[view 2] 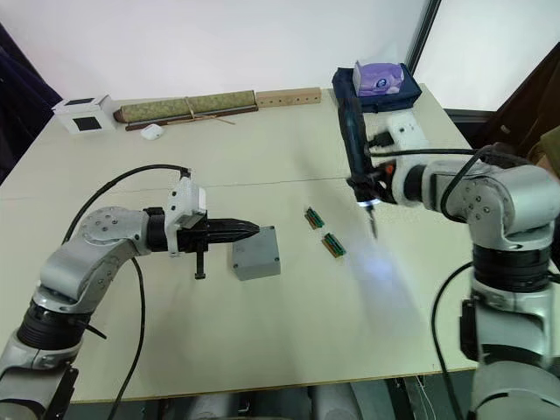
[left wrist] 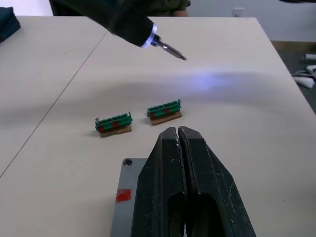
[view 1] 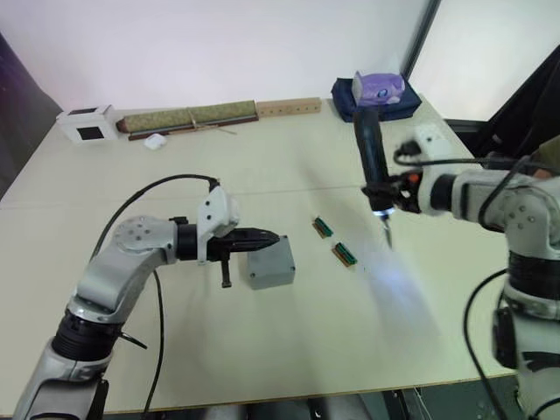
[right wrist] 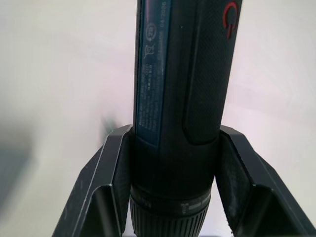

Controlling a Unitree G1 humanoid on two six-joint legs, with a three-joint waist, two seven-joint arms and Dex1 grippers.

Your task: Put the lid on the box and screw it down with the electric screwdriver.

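**Lid on, driver aloft**

While my left gripper [view 2: 254,229] hovers with its fingers pressed together, tips over the far-right corner of the lid [view 2: 256,253], that lid sits closed on the box on the table [view 2: 262,350]. Just right of it lie two green boards [view 2: 324,232], apart from the box. Farther right, my right gripper [right wrist: 173,187] is clamped around the screwdriver [view 2: 353,157], held above the table with its lit tip pointing down.
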